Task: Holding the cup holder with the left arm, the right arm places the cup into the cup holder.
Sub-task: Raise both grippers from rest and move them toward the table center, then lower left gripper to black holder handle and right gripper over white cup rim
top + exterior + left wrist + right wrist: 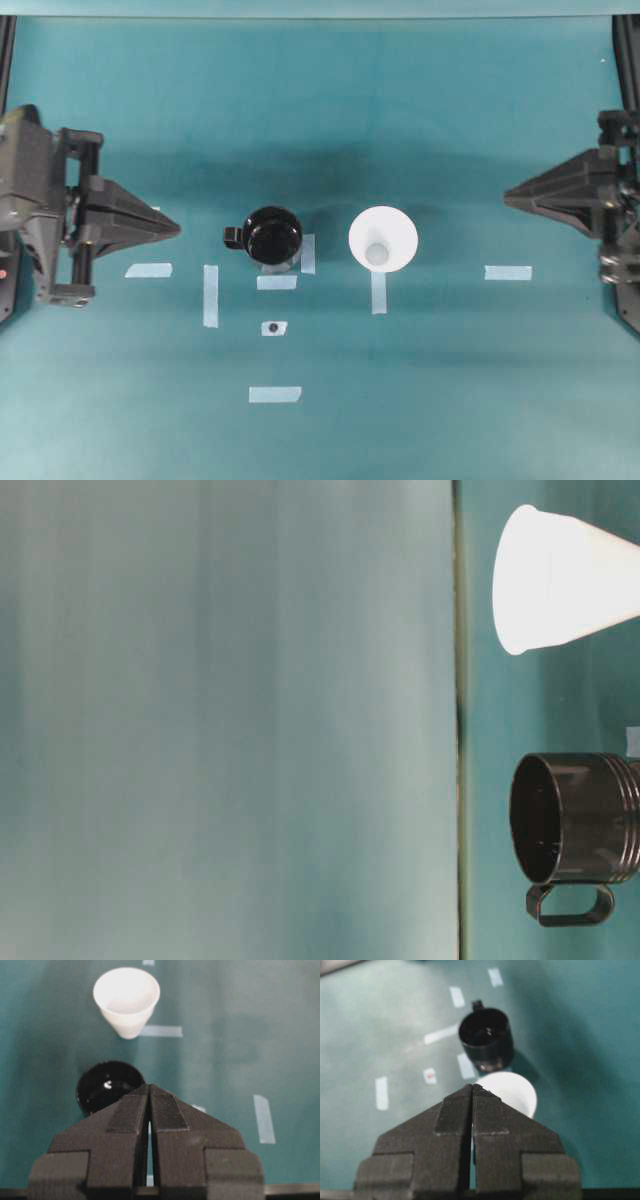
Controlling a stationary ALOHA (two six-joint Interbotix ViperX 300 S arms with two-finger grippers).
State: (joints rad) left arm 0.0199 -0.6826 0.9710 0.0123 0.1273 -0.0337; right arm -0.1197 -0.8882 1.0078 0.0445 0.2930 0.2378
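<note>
While the cup holder (273, 236) and the cup (383, 239) stood side by side, apart, mid-bench (450, 380) among tape strips (210, 295), the left arm's fingers (172, 229) and right arm's fingers (511, 196) were pressed together, empty, at opposite edges.

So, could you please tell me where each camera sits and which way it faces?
Overhead: looks straight down on the cup holder, the cup and both grippers, left gripper, right gripper.
Table-level: image rotated sideways, both vessels, no robot.
Left wrist: behind shut fingertips, facing holder, then cup.
Right wrist: behind shut fingertips, facing cup, then holder.
All share both vessels.
</note>
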